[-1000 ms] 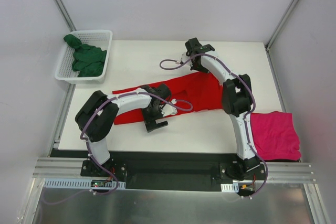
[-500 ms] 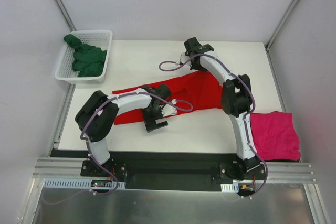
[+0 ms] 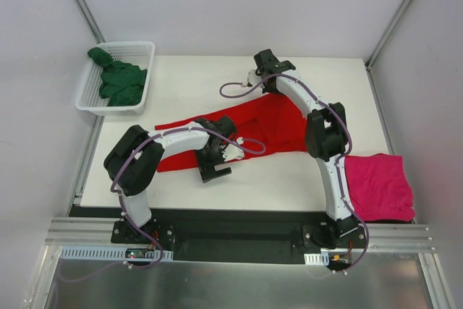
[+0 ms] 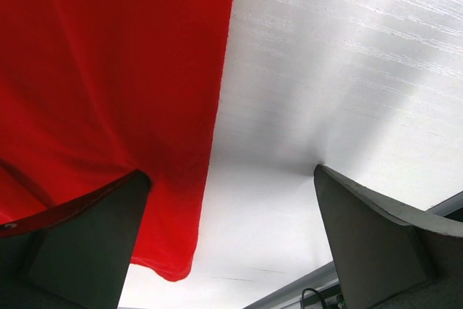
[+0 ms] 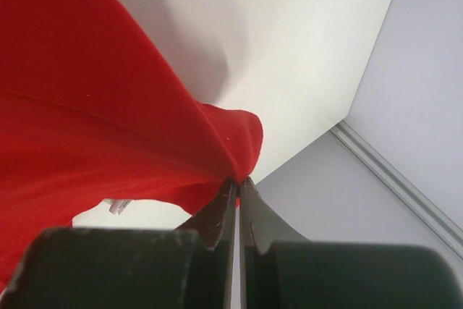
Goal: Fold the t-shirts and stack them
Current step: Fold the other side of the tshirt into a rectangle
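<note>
The bright red t-shirt lies spread across the middle of the table. My right gripper is shut on the shirt's far edge and holds it lifted; in the right wrist view the jaws pinch a red fold. My left gripper is open over the shirt's near edge. In the left wrist view its fingers straddle the red hem and bare table. The magenta-pink t-shirt lies folded at the near right. The dark green t-shirt is bunched in the basket.
A white mesh basket stands at the far left corner. The white table ends at a metal rail along its near edge. Enclosure walls and frame posts stand around it.
My right gripper has moved slightly farther back, drawing the red shirt's far edge up with it. The left arm has barely moved.
</note>
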Available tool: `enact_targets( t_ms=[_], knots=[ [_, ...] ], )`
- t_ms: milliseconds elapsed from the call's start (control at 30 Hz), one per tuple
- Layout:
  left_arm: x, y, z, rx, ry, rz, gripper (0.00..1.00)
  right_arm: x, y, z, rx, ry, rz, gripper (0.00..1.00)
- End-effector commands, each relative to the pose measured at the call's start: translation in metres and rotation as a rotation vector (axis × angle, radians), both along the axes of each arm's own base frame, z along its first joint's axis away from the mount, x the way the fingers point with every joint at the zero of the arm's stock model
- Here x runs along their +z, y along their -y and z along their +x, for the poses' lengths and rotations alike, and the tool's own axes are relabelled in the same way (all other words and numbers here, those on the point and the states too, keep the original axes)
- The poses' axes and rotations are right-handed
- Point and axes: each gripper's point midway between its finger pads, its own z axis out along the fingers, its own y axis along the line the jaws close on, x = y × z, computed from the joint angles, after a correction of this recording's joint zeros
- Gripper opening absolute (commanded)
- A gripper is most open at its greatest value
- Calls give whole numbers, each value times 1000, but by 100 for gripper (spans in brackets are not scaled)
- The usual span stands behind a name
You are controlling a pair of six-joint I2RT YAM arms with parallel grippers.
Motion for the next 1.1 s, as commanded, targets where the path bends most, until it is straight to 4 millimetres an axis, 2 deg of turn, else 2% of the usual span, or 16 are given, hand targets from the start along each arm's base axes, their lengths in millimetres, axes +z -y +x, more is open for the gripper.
enact_targets(
  t_ms=[0, 133, 167, 233, 267, 300, 333, 433, 533, 600, 667, 700, 733, 867, 933, 1067],
  knots=[
    [-35, 9, -29, -54, -147, -52, 98, 11, 7, 6, -29, 49, -18, 3],
    [-35, 8, -31, -54, -151, -51, 98, -6, 8, -2, -44, 6, -16, 12],
    [-34, 9, -30, -54, -148, -52, 98, -7, 7, -4, -44, -1, -17, 28],
    [-34, 8, -30, -57, -148, -50, 98, -15, 7, -12, -44, -30, -26, 48],
    [-34, 8, -30, -60, -145, -50, 98, -15, 6, -14, -43, -36, -23, 73],
    [-35, 7, -29, -60, -140, -43, 98, -15, 5, -17, -42, -43, -21, 89],
    [-35, 7, -27, -58, -135, -39, 98, -18, 6, -21, -42, -55, -24, 99],
    [-32, 10, -23, -40, -124, -49, 98, -13, 5, -25, -48, -48, -13, 96],
    [-17, 15, -5, 65, -73, -100, 98, 15, -5, -26, -85, 7, 110, 96],
    [1, 11, 18, 153, -12, -134, 99, 39, -15, -32, -124, 37, 216, 96],
    [16, -2, 40, 204, 74, -124, 99, 35, -22, -57, -125, -59, 260, 96],
    [23, -6, 50, 216, 108, -127, 99, 26, -23, -74, -138, -113, 251, 97],
    [28, -22, 63, 246, 136, -119, 99, 27, -27, -86, -128, -148, 276, 97],
    [53, -63, 111, 374, 245, -120, 99, 10, -31, -130, -141, -303, 326, 98],
    [54, -81, 123, 416, 254, -112, 99, 4, -33, -148, -154, -368, 343, 99],
    [49, -92, 136, 452, 251, -103, 99, -2, -37, -175, -161, -469, 369, 98]
  ],
)
